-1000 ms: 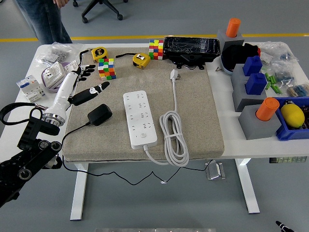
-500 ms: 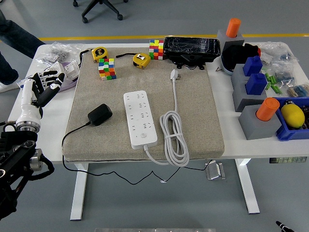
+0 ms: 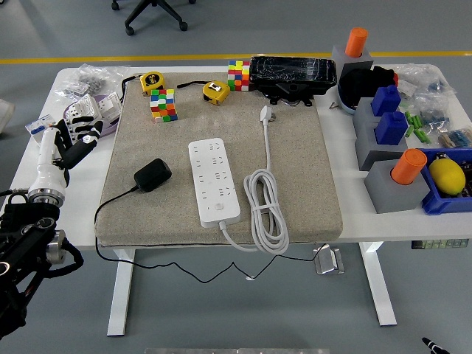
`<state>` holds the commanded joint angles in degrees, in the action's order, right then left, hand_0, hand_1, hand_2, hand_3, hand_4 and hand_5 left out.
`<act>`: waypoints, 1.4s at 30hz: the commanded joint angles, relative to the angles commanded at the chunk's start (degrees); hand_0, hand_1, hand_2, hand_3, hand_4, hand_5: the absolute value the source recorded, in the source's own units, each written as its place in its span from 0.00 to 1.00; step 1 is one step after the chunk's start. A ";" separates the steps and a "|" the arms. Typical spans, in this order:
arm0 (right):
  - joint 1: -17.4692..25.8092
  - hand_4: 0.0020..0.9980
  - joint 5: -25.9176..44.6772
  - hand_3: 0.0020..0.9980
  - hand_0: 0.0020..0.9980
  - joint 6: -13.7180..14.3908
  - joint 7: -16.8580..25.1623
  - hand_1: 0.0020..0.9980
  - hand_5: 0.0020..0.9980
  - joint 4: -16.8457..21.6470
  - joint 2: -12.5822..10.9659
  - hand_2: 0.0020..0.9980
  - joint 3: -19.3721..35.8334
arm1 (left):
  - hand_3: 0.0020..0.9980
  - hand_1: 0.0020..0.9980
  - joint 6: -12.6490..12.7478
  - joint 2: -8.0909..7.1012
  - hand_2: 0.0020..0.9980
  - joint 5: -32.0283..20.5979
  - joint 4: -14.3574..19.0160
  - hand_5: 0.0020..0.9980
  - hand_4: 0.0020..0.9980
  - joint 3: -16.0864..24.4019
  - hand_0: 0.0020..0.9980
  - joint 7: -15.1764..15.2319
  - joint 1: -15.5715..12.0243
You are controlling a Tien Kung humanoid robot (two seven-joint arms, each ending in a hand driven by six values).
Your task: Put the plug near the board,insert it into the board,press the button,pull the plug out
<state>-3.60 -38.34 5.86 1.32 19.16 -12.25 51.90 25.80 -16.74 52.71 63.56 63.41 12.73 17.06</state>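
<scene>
The black plug (image 3: 153,175) lies on the grey mat (image 3: 310,184), just left of the white board (image 3: 214,181) and a little apart from it. Its blocky body sits at a slant — long axis running from lower left to upper right, the upper-right end toward the board. Its thin black cord (image 3: 110,198) leaves the lower-left end, crosses the mat's left part and drops over the near edge of the surface (image 3: 383,225).

The board lies lengthwise away from the camera, tilted slightly, its button end nearest. Its white cable (image 3: 263,210) loops in a coil on the right, and the cable's white plug end (image 3: 266,113) points to the far side.

The left hand (image 3: 68,142) hovers at the left edge of the surface, off the mat and well apart from the plug — fingers loosely extended, holding nothing.
</scene>
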 joint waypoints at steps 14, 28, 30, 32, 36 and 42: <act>-0.67 0.95 0.17 0.55 0.61 -0.05 -0.19 0.64 0.48 -0.21 0.33 0.64 0.32 | 0.57 0.54 -0.77 0.08 0.54 0.71 0.61 0.32 0.76 1.22 0.44 -0.95 -0.02; -0.89 0.94 0.15 0.55 0.61 -0.03 -0.23 0.64 0.49 -0.28 0.42 0.64 0.64 | 0.57 0.54 -1.05 0.27 0.54 0.97 0.86 0.32 0.76 1.73 0.44 -1.40 0.22; -0.89 0.94 0.16 0.55 0.61 -0.04 -0.24 0.64 0.49 -0.29 0.42 0.64 0.66 | 0.57 0.54 -1.07 0.28 0.54 1.03 0.88 0.32 0.76 1.71 0.44 -1.46 0.28; -0.91 0.94 0.14 0.55 0.61 -0.04 -0.25 0.64 0.49 -0.30 0.43 0.64 0.68 | 0.57 0.54 -1.10 0.29 0.54 0.98 0.89 0.32 0.76 1.74 0.44 -1.49 0.36; -0.94 0.94 0.14 0.55 0.61 -0.06 -0.26 0.64 0.49 -0.31 0.42 0.64 0.57 | 0.57 0.54 -1.07 0.32 0.54 0.92 0.95 0.32 0.75 1.84 0.44 -1.43 0.40; -0.82 0.94 0.14 0.55 0.61 -0.08 -0.28 0.64 0.49 -0.36 0.40 0.64 0.38 | 0.57 0.54 -1.09 0.10 0.54 0.72 1.01 0.32 0.75 1.72 0.44 -1.37 0.30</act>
<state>-4.43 -38.20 5.78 1.04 18.80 -11.85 52.28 24.71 -16.64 53.43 64.57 65.14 11.36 17.36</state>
